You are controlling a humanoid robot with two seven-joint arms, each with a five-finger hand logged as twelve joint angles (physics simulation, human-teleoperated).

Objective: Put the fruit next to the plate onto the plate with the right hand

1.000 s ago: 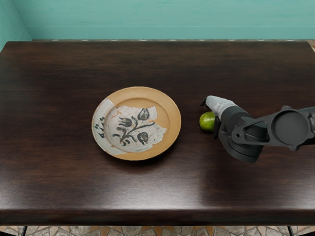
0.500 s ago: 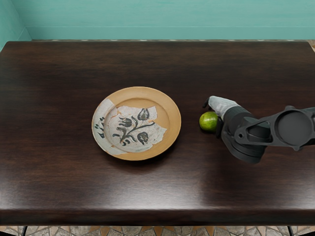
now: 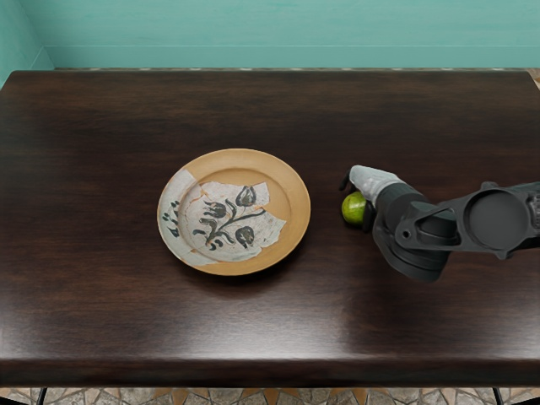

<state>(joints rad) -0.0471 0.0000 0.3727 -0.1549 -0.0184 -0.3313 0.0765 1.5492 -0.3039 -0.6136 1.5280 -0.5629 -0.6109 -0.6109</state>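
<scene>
A small green lime [image 3: 352,207] lies on the dark table just right of the plate [image 3: 291,196], an orange-rimmed dish with a white, flower-painted centre. My right hand [image 3: 369,187] reaches in from the right edge and sits over the lime's right side, hiding about half of it. The grey palm and dark wrist block the contact, so I cannot tell whether the lime is gripped. The lime rests on the wood, about a lime's width from the plate's rim. Nothing lies on the plate.
The dark wooden table [image 3: 126,321] fills most of the view, with a teal wall behind its far edge. My right forearm [image 3: 494,219] stretches along the table's right side.
The hand drew slightly right half a second ago, then shifted back left over the lime, covering more of it. The lime stays at about the same spot.
</scene>
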